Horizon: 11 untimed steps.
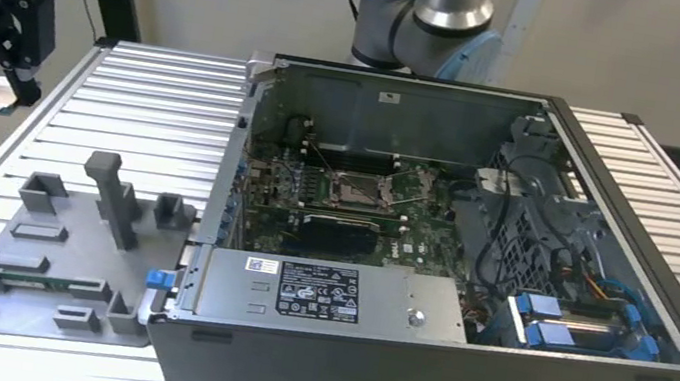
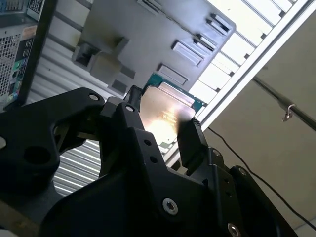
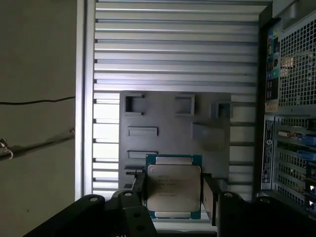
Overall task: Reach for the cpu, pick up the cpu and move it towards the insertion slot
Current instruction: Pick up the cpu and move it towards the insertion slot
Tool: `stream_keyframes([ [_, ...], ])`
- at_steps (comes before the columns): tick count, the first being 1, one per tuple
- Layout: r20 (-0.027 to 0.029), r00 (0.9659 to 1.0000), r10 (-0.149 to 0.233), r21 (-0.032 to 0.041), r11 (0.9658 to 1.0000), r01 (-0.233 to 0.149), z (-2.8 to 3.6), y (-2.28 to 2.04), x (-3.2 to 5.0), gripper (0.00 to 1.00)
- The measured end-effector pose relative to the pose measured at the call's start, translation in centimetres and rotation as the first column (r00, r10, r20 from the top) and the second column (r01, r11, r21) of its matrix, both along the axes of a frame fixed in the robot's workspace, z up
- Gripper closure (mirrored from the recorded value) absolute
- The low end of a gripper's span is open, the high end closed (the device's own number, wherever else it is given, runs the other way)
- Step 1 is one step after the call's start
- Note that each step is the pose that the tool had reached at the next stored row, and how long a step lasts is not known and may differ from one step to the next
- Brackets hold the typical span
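1. The gripper [image 3: 173, 196] is closed narrowly on the cpu [image 2: 165, 114]. The chip is clamped by two opposite edges between the fingers [image 3: 208, 193], and its metal face is shown in both wrist views.
2. In the exterior view the cpu is held in the air past the edge of the desk [image 1: 148, 121]. It is well apart from the slot [image 1: 355, 189], which lies at about 3 o'clock from the gripper.
3. The cpu is judged light, thin and stiff.
   - Its smooth metal face is likely slippery, and its underside is likely fragile.
   - An edge grip like the present one is therefore judged the right hold, with the flat faces left untouched.
4. The grey plate [image 3: 173, 144] lies on the desk at about 5 o'clock from the gripper in the exterior view.
5. The slot is set on the green board inside the open case [image 1: 422, 365].
6. Counted: one gripper, one cpu, one slot, one case and one plate. Several blocks stand on the plate, and their number cannot be fixed.
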<state>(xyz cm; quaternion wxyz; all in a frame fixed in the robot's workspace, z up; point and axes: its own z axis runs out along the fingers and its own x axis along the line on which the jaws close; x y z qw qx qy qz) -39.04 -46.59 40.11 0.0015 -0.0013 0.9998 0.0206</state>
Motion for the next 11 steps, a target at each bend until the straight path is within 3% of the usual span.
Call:
stream_keyframes([
  [11,0.0001,1.0,0.0,0.0001,1.0,0.0,-0.01,-0.01,1.61,1.0],
])
